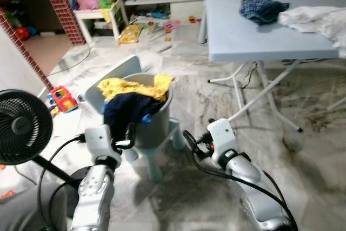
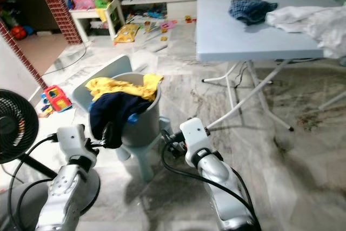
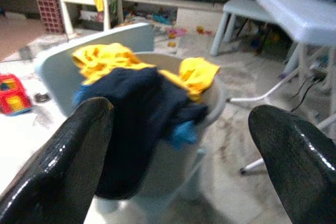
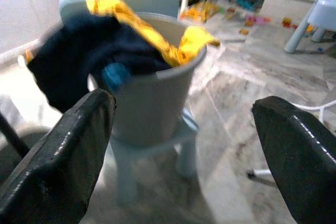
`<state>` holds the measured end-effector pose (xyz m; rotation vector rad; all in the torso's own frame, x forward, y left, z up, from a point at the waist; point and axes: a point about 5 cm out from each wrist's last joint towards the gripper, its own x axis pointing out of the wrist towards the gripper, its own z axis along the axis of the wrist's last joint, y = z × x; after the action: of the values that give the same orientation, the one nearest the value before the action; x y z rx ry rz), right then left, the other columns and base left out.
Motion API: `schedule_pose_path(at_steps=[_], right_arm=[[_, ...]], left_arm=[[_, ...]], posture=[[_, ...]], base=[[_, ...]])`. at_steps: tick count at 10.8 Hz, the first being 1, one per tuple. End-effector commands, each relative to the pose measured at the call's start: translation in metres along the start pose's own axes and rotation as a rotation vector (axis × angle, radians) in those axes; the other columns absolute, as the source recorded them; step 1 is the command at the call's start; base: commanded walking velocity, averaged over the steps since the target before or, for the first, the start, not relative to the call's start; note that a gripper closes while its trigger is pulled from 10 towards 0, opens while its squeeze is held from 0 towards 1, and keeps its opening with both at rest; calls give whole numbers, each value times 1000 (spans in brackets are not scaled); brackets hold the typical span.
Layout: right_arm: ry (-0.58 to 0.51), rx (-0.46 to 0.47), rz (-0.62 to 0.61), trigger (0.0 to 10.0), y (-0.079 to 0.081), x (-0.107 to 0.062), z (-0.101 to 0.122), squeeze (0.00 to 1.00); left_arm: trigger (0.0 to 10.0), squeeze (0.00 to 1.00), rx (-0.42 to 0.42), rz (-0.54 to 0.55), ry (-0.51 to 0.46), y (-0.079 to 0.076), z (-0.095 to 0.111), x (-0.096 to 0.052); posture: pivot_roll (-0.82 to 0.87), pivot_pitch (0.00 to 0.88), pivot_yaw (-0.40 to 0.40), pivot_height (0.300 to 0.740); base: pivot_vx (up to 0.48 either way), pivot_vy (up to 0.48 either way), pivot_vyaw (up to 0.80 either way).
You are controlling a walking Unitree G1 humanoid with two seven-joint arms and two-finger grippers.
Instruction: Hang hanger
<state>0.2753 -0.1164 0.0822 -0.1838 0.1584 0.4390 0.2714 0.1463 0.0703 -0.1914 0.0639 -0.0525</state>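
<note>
both grippers' jaws wide apart, empty | grey bucket (image 1: 154,117) on stool, clothes heaped inside

The room is evenly and fairly brightly lit, with soft daylight-like light and no hard shadows. The pale marble floor (image 1: 303,155) shows a mild sheen, and the folding table (image 1: 254,31) looks washed out and bluish on top. A diffuse shadow lies under the small stool beneath the grey bucket (image 1: 157,120). The 2 head views are reasonably sharp at centre, softer toward the far clutter, with slight bending at the edges. Both wrist views are noticeably blurred and lower in detail; the black fingers (image 3: 68,166) sit very close, out of focus, with glossy white highlights. The far doorway area at upper left is dim.
</note>
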Motion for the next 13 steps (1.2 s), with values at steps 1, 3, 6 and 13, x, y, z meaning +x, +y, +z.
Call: schedule_pose_path(at_steps=[1,3,6,13], right_arm=[[-40,5,22,10000,5,4,10,0],[-37,4,25,10000,5,4,10,0],[-35,-6,34,10000,6,4,10,0],[-42,-14,42,10000,6,4,11,0]], left_arm=[[10000,0,16,27,9,9,-1,-3],[10000,0,13,21,10,8,-1,-2],[10000,0,8,19,10,7,-2,-2],[10000,0,-1,12,4,4,-2,-1]], posture=[[-192,0,76,740],[-192,0,75,740],[-195,0,74,740],[-197,0,70,740]], base=[[262,0,488],[268,0,0],[266,0,0],[289,142,0]])
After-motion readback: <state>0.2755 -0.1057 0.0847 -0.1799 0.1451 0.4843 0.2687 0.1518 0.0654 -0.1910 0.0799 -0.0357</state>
